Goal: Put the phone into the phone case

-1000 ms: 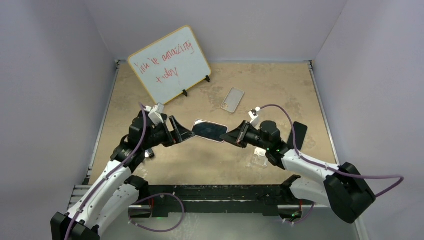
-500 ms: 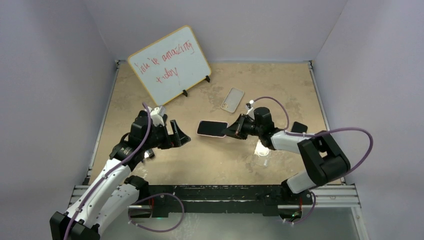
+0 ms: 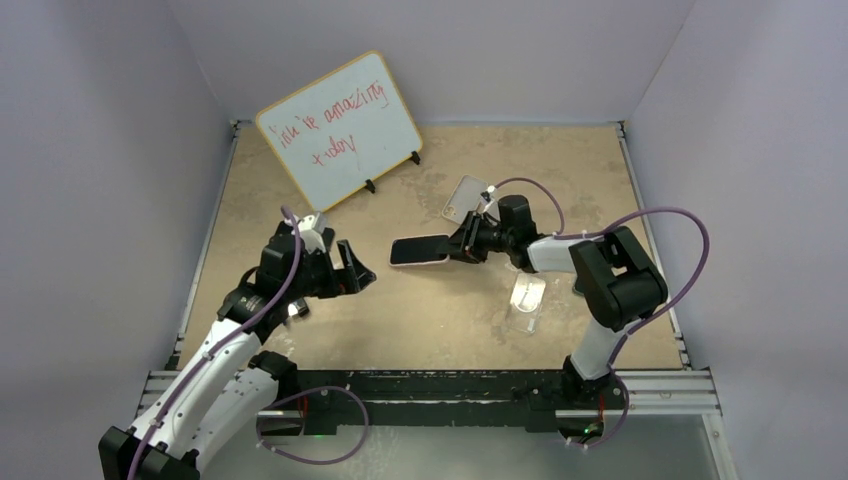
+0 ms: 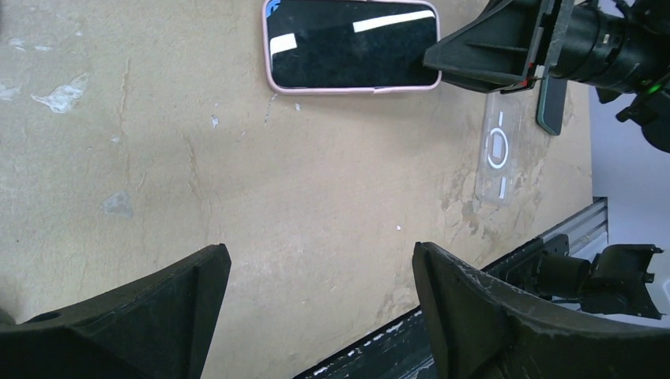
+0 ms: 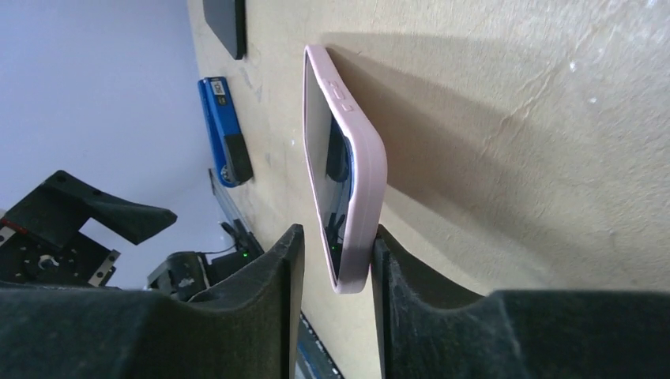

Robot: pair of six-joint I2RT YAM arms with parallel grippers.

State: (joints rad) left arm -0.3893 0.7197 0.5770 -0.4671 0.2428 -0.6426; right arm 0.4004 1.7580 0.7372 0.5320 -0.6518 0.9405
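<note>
The phone (image 3: 418, 250), dark screen up inside a pink case, lies in the middle of the table; it also shows in the left wrist view (image 4: 351, 43). My right gripper (image 3: 458, 247) has its jaws round the phone's right end. In the right wrist view (image 5: 336, 237) the pink case (image 5: 359, 197) touches one finger and a gap shows at the other, so it is open. My left gripper (image 3: 355, 270) is open and empty, to the left of the phone.
A clear case (image 3: 527, 296) lies near the front right, also in the left wrist view (image 4: 498, 158). A pale case or phone (image 3: 465, 199) lies behind my right gripper. A whiteboard (image 3: 340, 125) stands at the back left. A dark slab (image 4: 551, 103) lies by the clear case.
One second ago only my right gripper held the phone. My left gripper was already open and drew back left. My right arm swung toward the back and carried the phone a little left and back.
</note>
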